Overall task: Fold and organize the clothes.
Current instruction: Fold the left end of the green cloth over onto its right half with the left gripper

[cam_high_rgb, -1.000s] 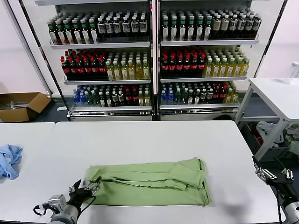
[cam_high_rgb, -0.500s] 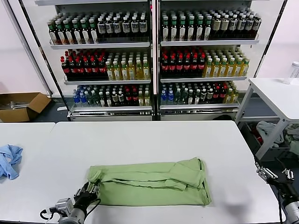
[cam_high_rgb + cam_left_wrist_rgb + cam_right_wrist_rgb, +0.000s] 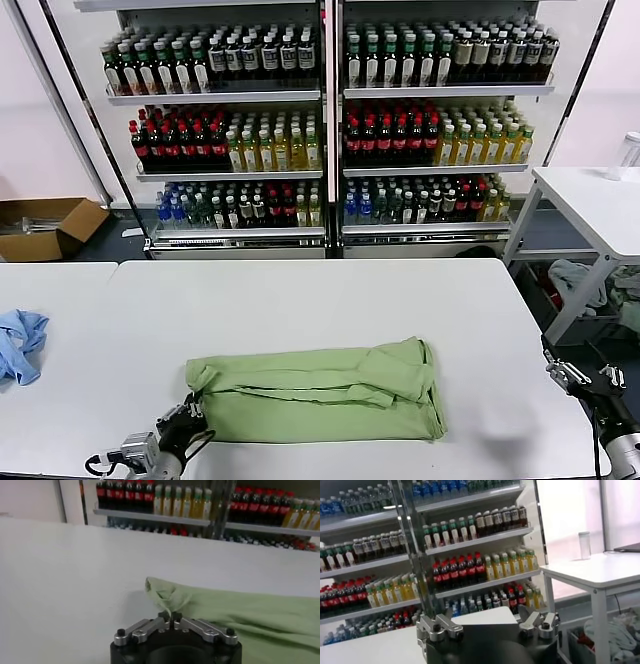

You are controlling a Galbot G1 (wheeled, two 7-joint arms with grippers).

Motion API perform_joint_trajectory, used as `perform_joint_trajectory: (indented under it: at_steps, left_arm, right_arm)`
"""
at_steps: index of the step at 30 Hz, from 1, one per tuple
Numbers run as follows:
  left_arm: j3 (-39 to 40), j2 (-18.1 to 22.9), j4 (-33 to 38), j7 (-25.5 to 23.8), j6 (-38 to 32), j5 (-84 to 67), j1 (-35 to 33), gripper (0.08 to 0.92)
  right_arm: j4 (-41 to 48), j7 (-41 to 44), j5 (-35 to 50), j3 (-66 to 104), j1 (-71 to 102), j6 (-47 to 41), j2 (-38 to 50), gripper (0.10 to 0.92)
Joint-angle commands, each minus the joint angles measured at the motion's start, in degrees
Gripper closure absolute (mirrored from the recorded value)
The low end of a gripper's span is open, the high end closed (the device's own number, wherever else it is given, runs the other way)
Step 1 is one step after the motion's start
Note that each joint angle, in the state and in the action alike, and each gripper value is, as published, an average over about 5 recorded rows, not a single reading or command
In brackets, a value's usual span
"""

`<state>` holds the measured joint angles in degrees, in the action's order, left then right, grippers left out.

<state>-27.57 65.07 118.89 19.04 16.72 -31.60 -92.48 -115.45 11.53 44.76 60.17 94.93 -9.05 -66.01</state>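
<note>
At the near left edge of the white tabletop [image 3: 300, 300], the left claw [image 3: 187, 413] has its fingers pinched together on the bunched left corner of the light green shirt [image 3: 320, 390], which lies folded into a long band across the tabletop's near middle. Its arm reaches in low from the near edge. The right claw [image 3: 585, 377] hangs off the tabletop's right end, jaws spread wide and apparently holding nothing. A light blue cloth [image 3: 20, 345] lies at far left.
</note>
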Motion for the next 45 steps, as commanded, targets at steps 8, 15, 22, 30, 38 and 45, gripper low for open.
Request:
perform_joint_trajectory:
  at_steps: [8, 15, 22, 30, 38, 45]
  left_arm:
    - [-37.1, -18.6, -16.7, -19.2, -8.5, -5.9, -4.5, 0.907]
    - [-35.1, -22.5, -11.9, -20.2, -5.2, -6.5, 0.5, 0.907]
    - [-20.1, -16.0, 3.4, -16.3, -1.3, -5.3, 3.8, 0.907]
    - [-3.0, -12.6, 10.0, -12.0, 1.2, -3.5, 6.4, 0.907]
    - [7.3, -9.0, 6.3, -12.3, 1.2, 2.5, 8.5, 0.907]
    - [12.7, -5.8, 1.1, -14.8, 0.6, 7.9, 8.2, 0.907]
  right_arm:
    - [0.1, -0.1, 0.4, -0.4, -0.5, 0.1, 0.3, 0.203]
    - [-1.3, 0.8, 0.0, -0.5, -0.5, -0.4, 0.2, 0.203]
    - [-1.6, 1.1, -0.7, 0.3, 0.8, -0.1, -0.5, 0.203]
    - [-1.6, 1.4, -1.5, 0.6, 1.4, 0.2, -1.5, 0.203]
    - [-1.3, 1.4, -1.7, 0.7, 1.4, 0.3, -1.6, 0.203]
    - [-0.9, 1.3, -1.7, 0.7, 1.2, 0.3, -1.7, 0.203]
